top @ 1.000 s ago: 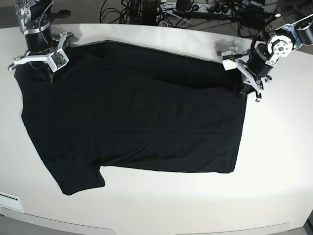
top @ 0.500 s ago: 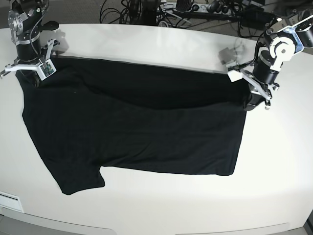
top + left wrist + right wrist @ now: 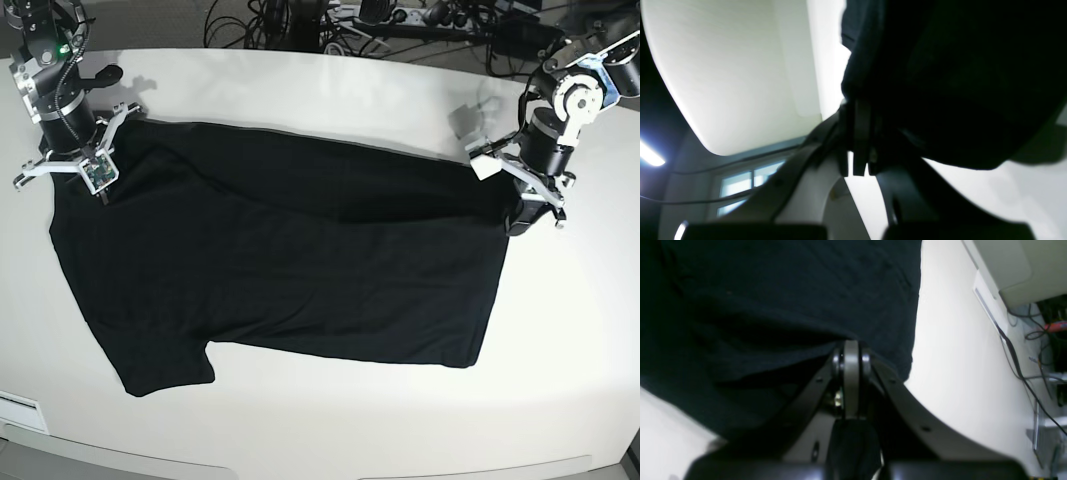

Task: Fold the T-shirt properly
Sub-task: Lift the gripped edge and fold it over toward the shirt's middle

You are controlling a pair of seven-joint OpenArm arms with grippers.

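Your white table [image 3: 330, 420] carries the black T-shirt [image 3: 280, 270], spread plain side up, with one sleeve [image 3: 160, 365] reaching toward the near edge. Your left gripper [image 3: 527, 213] has its jaws pinched tight on the shirt's far corner on the base view's right. Your right gripper [image 3: 82, 183] is likewise clamped on the opposite far corner. A lifted fold of cloth runs between the two grips.

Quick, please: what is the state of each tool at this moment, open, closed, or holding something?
Left tool: closed, gripping the black T-shirt at its far edge.
Right tool: closed, gripping the same T-shirt at its other far corner.
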